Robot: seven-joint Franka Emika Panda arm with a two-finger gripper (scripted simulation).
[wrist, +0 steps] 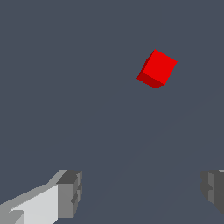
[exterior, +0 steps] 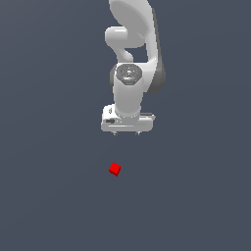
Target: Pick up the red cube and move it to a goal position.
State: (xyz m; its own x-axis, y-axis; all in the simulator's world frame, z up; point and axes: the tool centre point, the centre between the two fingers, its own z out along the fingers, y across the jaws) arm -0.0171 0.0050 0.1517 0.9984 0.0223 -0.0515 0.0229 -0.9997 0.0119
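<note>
Two views on my screen: the exterior shows the gripper point(exterior: 127, 133) hanging above the floor, apart from the red cube point(exterior: 114, 169); only the wrist view shows its fingers point(wrist: 70, 194) spread wide, empty.

both views are showing flat, even, fairly dim light over a plain slate-grey background, with no glare and no blur. nothing is casting a shadow on the ground. in the exterior view the white arm point(exterior: 131, 59) is looking brightest on its front and shading to dark grey along the exterior view's right. the red cube point(exterior: 114, 169) is showing a bright face and a darker one; in the wrist view point(wrist: 157, 68) its edges are looking slightly jagged. the fingertips point(wrist: 70, 194) are staying sharp, without edge distortion.
</note>
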